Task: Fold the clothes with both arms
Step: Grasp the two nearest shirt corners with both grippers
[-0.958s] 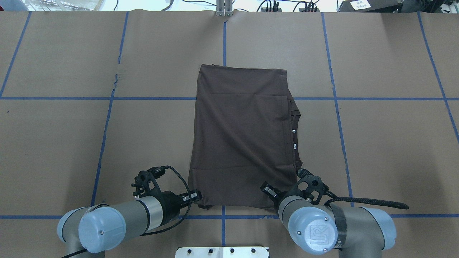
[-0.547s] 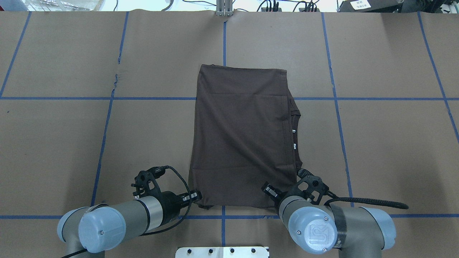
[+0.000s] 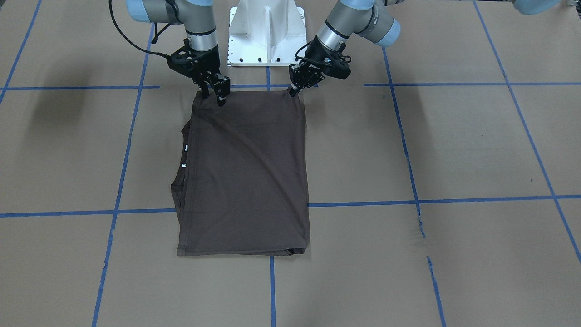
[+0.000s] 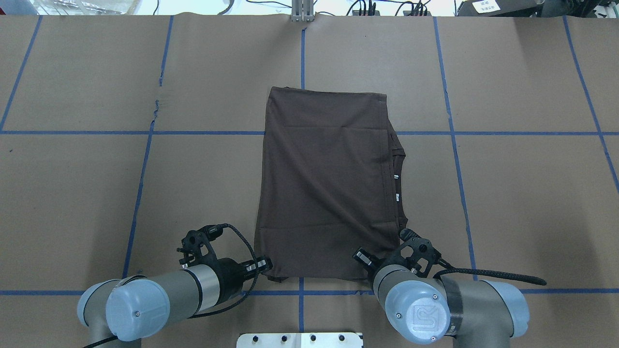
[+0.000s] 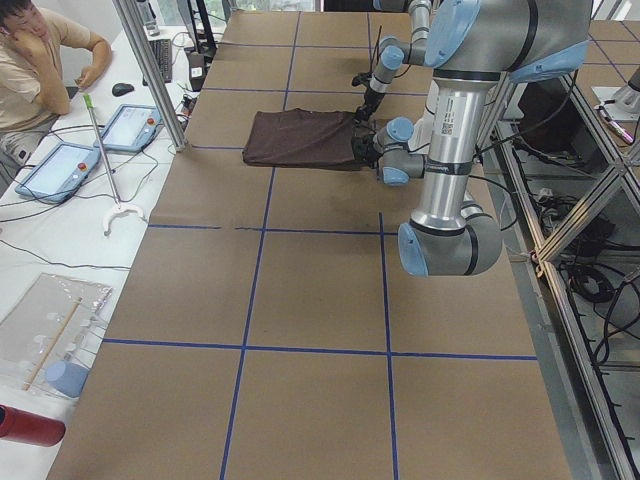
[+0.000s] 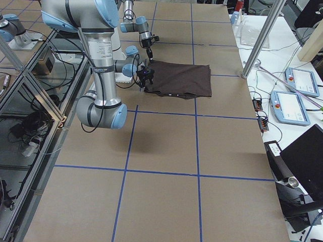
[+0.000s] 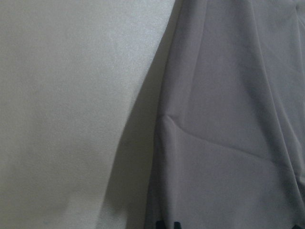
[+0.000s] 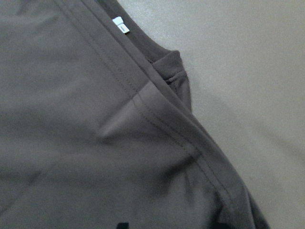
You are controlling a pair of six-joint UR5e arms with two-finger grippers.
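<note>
One dark brown T-shirt [image 4: 324,193]. Two white neck tags [image 4: 395,176] at its right edge. Two robot arms at its near corners, left arm [image 4: 193,285] and right arm [image 4: 425,309], with two grippers: left gripper [image 3: 292,91], right gripper [image 3: 213,94]. One white pedestal base [image 3: 267,32]. Beyond the T-shirt's far edge, one operator [image 5: 40,50] and two teach pendants [image 5: 132,125].

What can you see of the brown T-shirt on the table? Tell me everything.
The dark brown T-shirt looks like soft, thin knit, folded into a tall rectangle lying flat on the paper-covered table. Collar and white neck tags peek out along its edge on the robot's right. The left tool and right tool sit at its two near corners.
</note>
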